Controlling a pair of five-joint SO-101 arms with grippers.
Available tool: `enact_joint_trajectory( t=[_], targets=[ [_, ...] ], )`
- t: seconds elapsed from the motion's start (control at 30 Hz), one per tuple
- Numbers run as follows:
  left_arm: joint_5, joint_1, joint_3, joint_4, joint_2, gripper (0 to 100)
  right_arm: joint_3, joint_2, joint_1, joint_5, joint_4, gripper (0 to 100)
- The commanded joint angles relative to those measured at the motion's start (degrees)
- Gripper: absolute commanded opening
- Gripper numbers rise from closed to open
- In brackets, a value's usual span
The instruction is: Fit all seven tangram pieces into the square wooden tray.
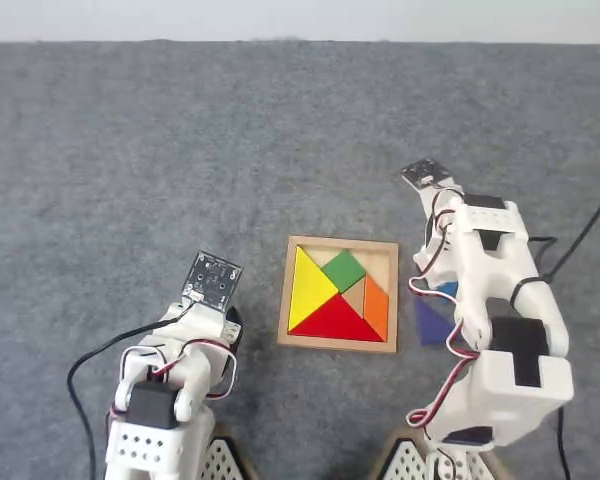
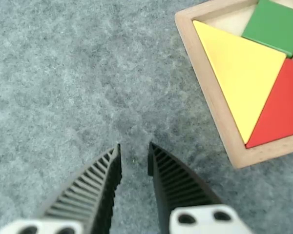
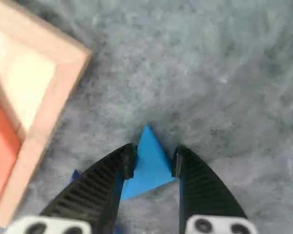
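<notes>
Grey felt all over the worktop, with the square wooden tray lying flat near its middle, between the two arms and a little ahead of them. Four pieces seated inside:
- yellow triangle along the side nearest the left arm
- green square turned on its corner toward the far rim, touching the yellow
- red triangle with its long edge along the near rim
- orange piece against the side nearest the right arm

Bare wood in the far corner on the right arm's side, plus a small bare patch between green, red and orange.

Outside the tray, flat on the worktop just beside its right-arm side: purple piece, partly hidden under the right arm. Next to it, blue triangle, gripped between the fingers of the right claw, one finger pressed to each side, one point of the triangle poking out past the fingertips. Lifted or resting on the worktop: impossible to tell. Tray corner close by in the right wrist view.

Left claw low over bare worktop, just off the tray's yellow side, fingers almost together with a narrow slit between them, nothing in its hold.
</notes>
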Motion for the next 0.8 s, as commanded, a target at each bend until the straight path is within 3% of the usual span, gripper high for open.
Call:
enact_joint_trajectory(
  t=[0.0, 0.13, 0.27, 0.5, 0.77],
  targets=[
    [0.4, 0.1, -0.4, 0.3, -0.1, 9, -1.0, 0.2, 0.0, -4.1, 1.9, 11.5],
    [0.4, 0.1, -0.4, 0.3, -0.1, 9, -1.5, -0.8, 0.2, -4.1, 1.9, 12.5],
    [0.4, 0.1, -0.4, 0.3, -0.1, 9, -1.0, -7.0, 0.3, -5.5, 1.9, 19.8],
    [0.4, 0.1, -0.4, 0.3, -0.1, 9, 10.8, -22.2, 0.3, -11.2, 0.0, 18.8],
    [0.4, 0.1, -0.4, 0.3, -0.1, 9, 13.2, -15.7, 0.3, -11.3, -5.7, 19.1]
  ],
)
